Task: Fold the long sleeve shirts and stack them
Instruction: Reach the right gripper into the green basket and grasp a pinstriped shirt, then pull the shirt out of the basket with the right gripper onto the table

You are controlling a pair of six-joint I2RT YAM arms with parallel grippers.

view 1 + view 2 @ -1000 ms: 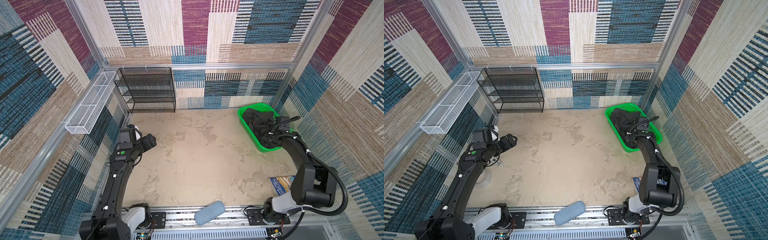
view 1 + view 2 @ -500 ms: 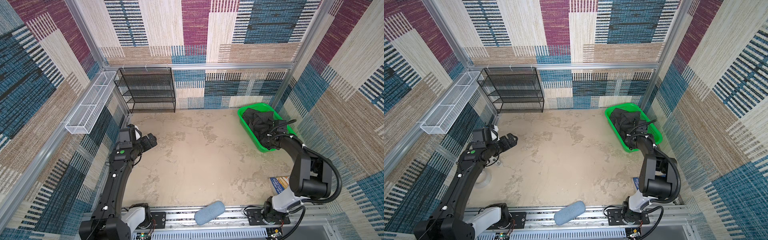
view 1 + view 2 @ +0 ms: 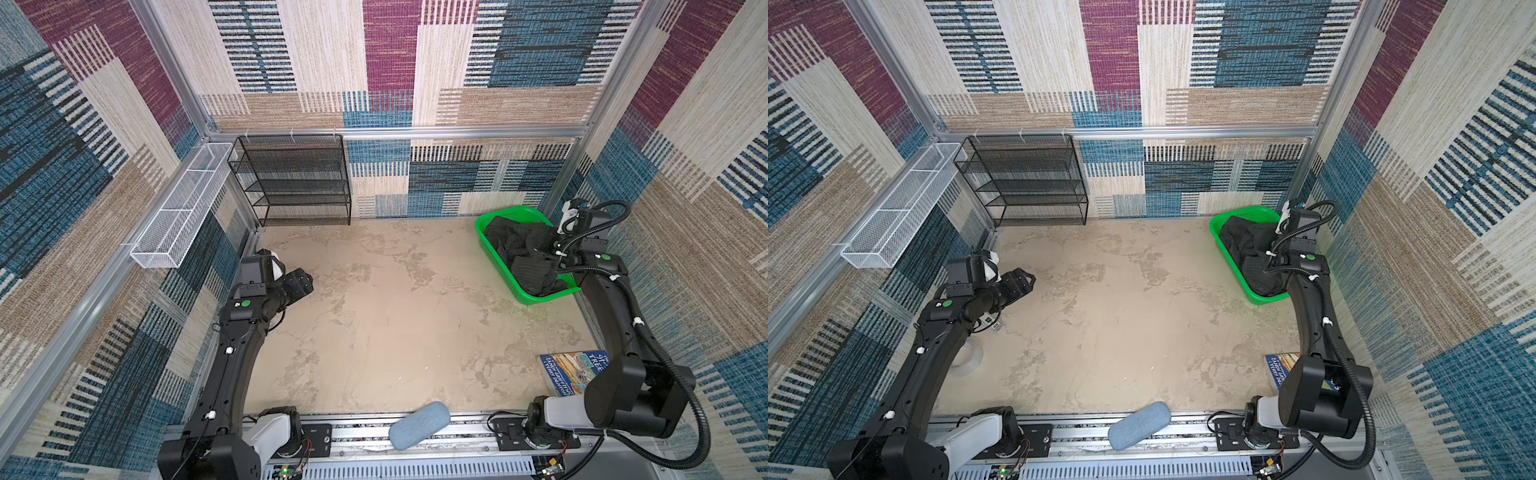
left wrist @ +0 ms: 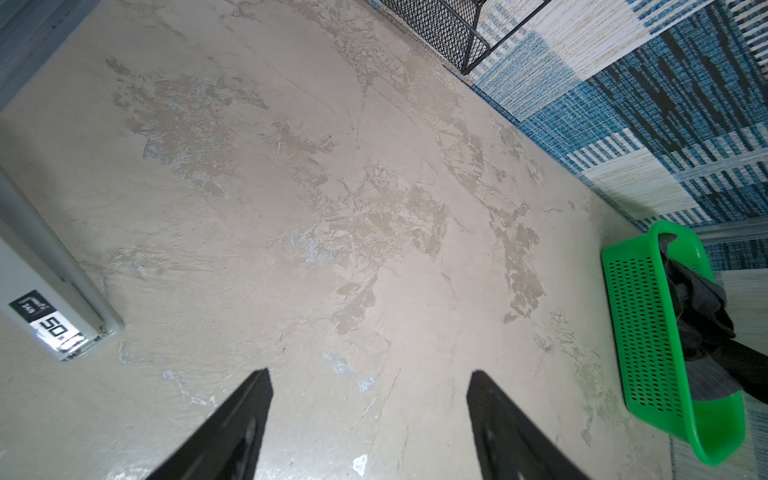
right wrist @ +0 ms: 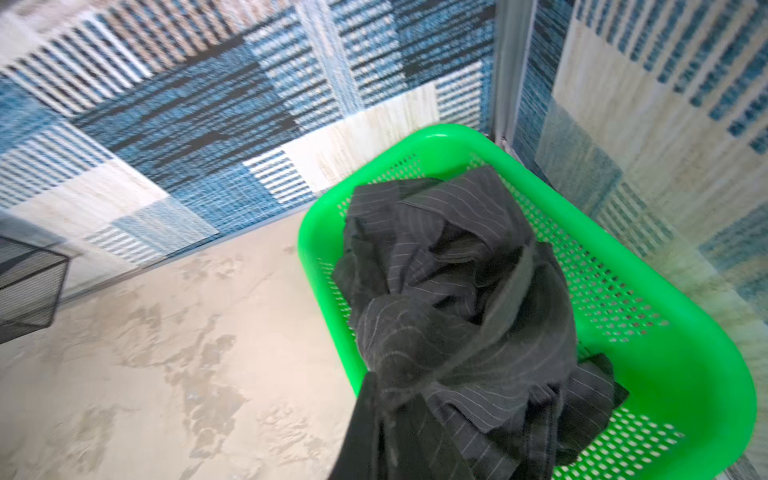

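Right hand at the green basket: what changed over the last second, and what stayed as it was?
The right hand at the green basket shut on the dark pinstriped shirt. Its wrist then shifted toward the back wall, or upward. The shirt is still bunched in the basket. The left hand stays open over the table and has barely moved.

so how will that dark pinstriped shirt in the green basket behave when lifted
The dark pinstriped shirt lies crumpled in folds, so it will probably hang limp. Bunched in the green perforated plastic basket, it may snag the rim.
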